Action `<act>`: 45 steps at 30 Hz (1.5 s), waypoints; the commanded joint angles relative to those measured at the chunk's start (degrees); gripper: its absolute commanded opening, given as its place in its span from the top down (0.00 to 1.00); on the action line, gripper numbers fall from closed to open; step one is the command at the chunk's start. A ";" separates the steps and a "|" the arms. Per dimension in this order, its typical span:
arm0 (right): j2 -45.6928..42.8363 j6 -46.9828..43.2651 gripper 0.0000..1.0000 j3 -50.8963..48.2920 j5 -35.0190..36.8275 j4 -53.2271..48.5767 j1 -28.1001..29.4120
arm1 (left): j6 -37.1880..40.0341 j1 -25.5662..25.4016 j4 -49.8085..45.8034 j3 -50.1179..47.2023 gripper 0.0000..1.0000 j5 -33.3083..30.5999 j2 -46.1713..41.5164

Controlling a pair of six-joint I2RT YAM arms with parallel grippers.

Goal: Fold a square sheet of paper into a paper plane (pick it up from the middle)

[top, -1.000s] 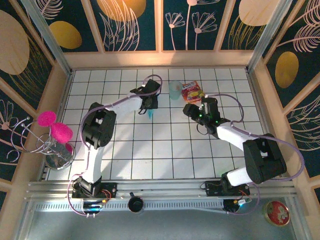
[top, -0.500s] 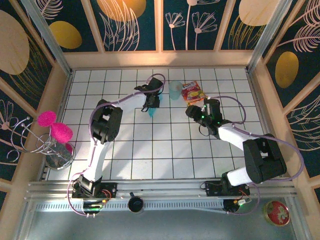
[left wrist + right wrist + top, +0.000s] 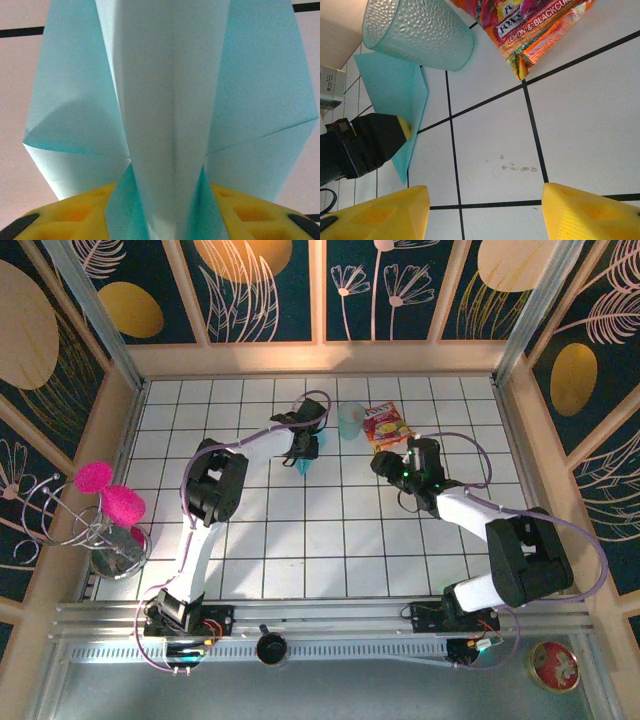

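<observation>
The teal square sheet of paper is folded into a paper plane (image 3: 303,462) with a centre ridge, lying on the white tiles left of centre at the back. My left gripper (image 3: 305,443) is over its middle. In the left wrist view the plane's ridge (image 3: 165,100) runs up between the two yellow fingers (image 3: 80,210), which stand apart on either side, and the wings spread out flat. My right gripper (image 3: 485,210) is open over bare tile, to the right of the plane's tip (image 3: 402,172).
A pale blue dimpled cup (image 3: 351,420) stands just right of the plane, with a red-and-yellow snack packet (image 3: 385,426) beside it. A wire stand with pink puffs (image 3: 110,505) sits off the table's left edge. Wooden walls ring the tiles.
The left gripper's jaws have spread apart around the plane's ridge, and the left arm has come down slightly. The right arm has hardly moved.
</observation>
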 commanded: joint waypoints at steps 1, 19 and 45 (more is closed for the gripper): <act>-1.90 -0.47 0.38 -1.33 0.15 0.51 -0.66 | -1.51 0.61 -0.31 -1.54 0.52 0.27 2.20; -2.27 -0.29 0.32 -2.30 0.08 1.44 -0.86 | -1.92 0.88 0.99 -2.63 0.41 2.32 2.31; -18.25 -17.34 0.02 6.57 32.79 -8.54 -6.39 | -0.49 1.40 28.37 -37.18 0.01 -23.18 -44.97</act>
